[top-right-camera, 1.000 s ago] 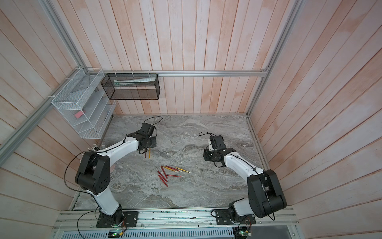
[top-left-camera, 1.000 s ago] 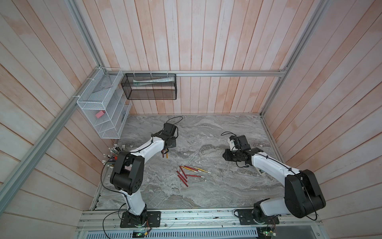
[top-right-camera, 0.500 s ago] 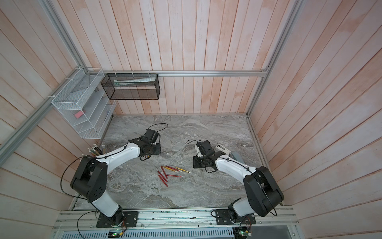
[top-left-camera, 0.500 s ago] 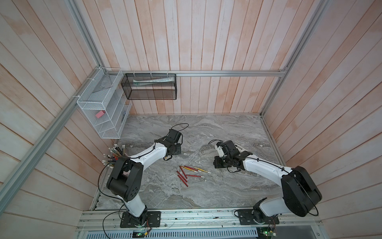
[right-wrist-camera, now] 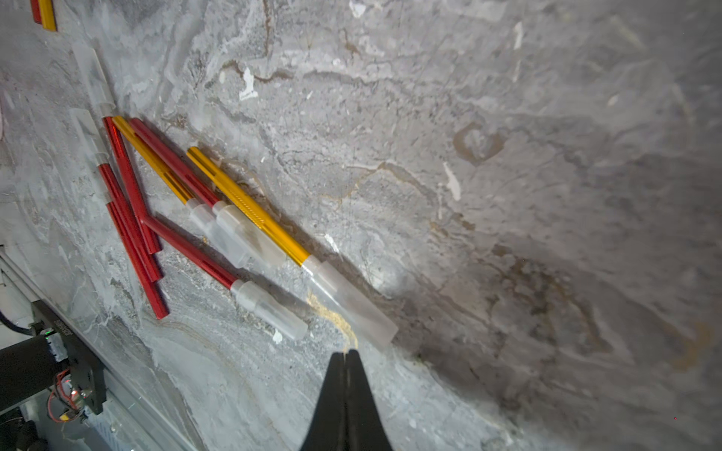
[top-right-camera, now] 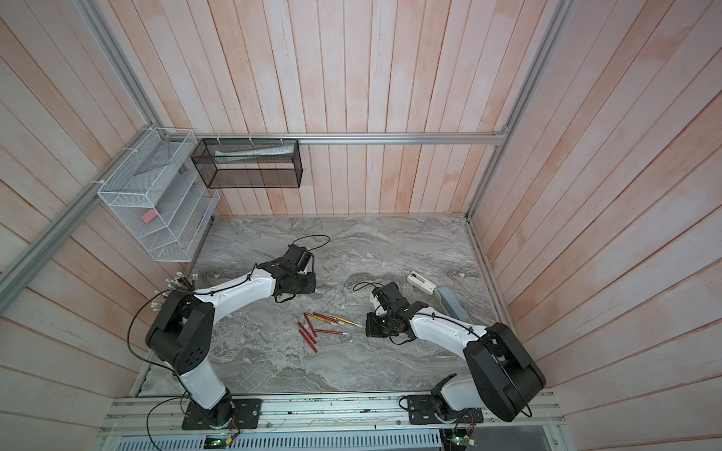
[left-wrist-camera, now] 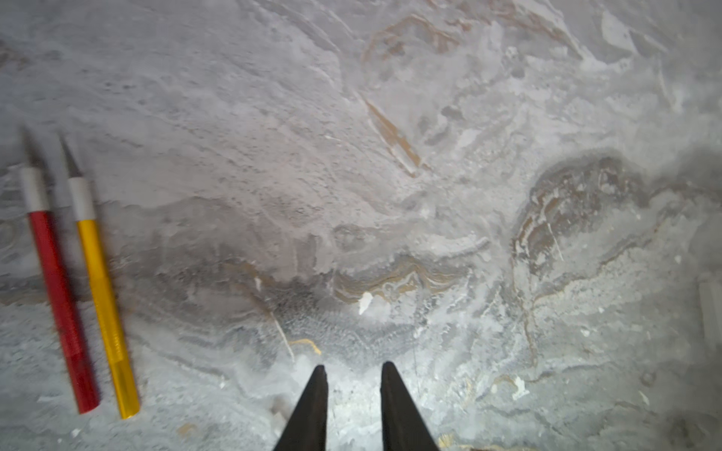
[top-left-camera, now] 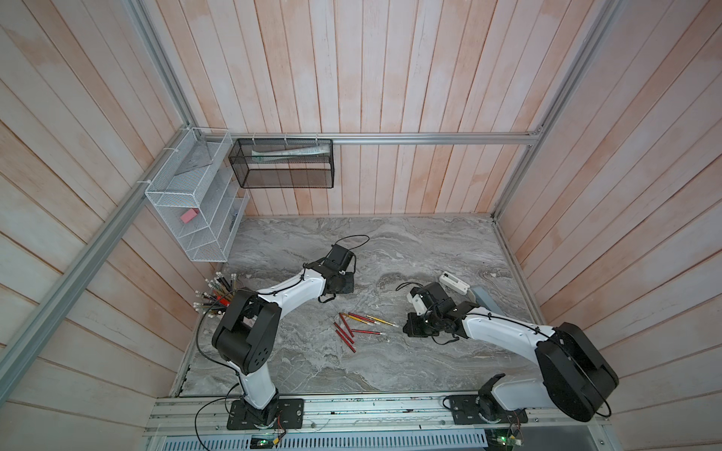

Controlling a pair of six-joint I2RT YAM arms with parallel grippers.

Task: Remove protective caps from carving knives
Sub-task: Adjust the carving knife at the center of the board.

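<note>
The left arm and right arm have glossy white links between bulky black joint housings, with thin black cables running along them. Each rises from a black base plate and ends in slim, pointed black fingers.

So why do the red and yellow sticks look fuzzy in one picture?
Left wrist view: the red-handled carving knife and yellow-handled carving knife are smeared, probably camera motion; right wrist view: capped knives sharper, dark shadow on the grey marble table.
</note>
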